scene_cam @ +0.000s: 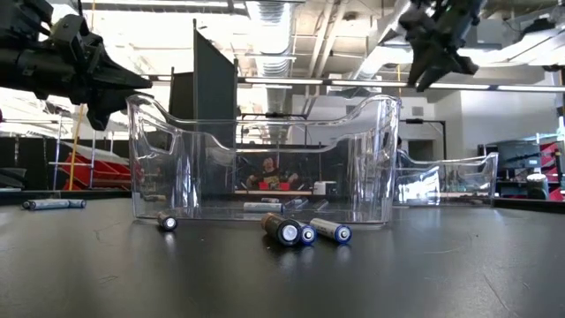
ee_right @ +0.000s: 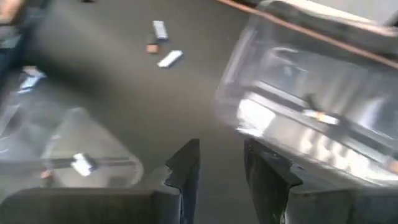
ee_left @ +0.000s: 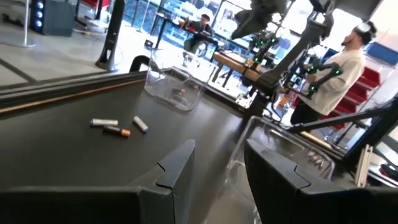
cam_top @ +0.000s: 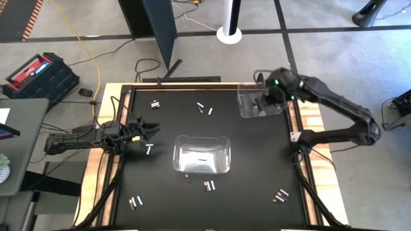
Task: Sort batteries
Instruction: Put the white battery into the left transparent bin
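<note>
My left gripper (ee_left: 214, 171) has its jaws spread part way with nothing between them, hovering over the mat's left side beside two batteries (cam_top: 149, 149). My right gripper (ee_right: 221, 168) is likewise parted and empty, above the far bin (cam_top: 253, 102), where I make out one dark cell (ee_right: 320, 115) blurred inside. The centre bin (cam_top: 202, 157) holds a pale cell (cam_top: 201, 156). Other batteries (scene_cam: 305, 231) lie scattered on the mat (cam_top: 257, 179). I can read no labels on any cell.
</note>
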You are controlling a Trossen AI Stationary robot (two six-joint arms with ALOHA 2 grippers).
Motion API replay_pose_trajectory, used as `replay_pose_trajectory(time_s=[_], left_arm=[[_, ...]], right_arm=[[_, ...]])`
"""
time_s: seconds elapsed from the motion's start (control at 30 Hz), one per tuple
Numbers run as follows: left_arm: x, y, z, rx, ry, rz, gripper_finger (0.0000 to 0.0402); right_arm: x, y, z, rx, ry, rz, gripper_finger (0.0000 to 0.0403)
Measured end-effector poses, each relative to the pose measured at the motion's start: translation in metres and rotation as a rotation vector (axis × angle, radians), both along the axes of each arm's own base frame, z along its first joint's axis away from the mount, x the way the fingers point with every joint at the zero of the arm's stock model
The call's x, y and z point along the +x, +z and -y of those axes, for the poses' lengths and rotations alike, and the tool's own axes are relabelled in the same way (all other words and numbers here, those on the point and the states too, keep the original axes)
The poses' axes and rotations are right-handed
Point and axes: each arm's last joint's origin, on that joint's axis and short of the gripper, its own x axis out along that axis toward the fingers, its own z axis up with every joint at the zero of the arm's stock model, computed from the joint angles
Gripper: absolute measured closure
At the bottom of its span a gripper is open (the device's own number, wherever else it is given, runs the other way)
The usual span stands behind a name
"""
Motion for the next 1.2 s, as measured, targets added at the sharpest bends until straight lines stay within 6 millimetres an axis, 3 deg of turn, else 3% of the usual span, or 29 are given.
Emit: replay_pose_trajectory(time_s=[0.13, 0.33, 0.53, 0.83, 1.03, 1.2], left_arm=[[0.003, 0.004, 0.000, 0.001, 0.002, -0.052, 0.0269], [0.008, 0.038, -0.001, 0.088, 0.006, -0.128, 0.0269], [0.020, 0.074, -0.004, 0.159, 0.058, -0.238, 0.0269], [0.060, 0.117, -0.008, 0.255, 0.083, -0.352, 0.0269], [0.098, 0.141, -0.012, 0.171, 0.101, -0.353, 0.0269], [0.132, 0.154, -0.028, 0.110, 0.160, -0.409, 0.0269]], right_arm=[[-0.003, -0.018, -0.028, -0.017, 0.030, 0.111, 0.0269], [-0.005, -0.047, -0.067, -0.013, 0.110, 0.255, 0.0275], [-0.008, -0.069, -0.090, 0.011, 0.103, 0.250, 0.0275], [-0.004, -0.080, -0.105, 0.052, 0.148, 0.209, 0.0275], [-0.002, -0.084, -0.107, 0.046, 0.165, 0.178, 0.0275], [-0.001, -0.085, -0.107, 0.038, 0.175, 0.160, 0.0275]])
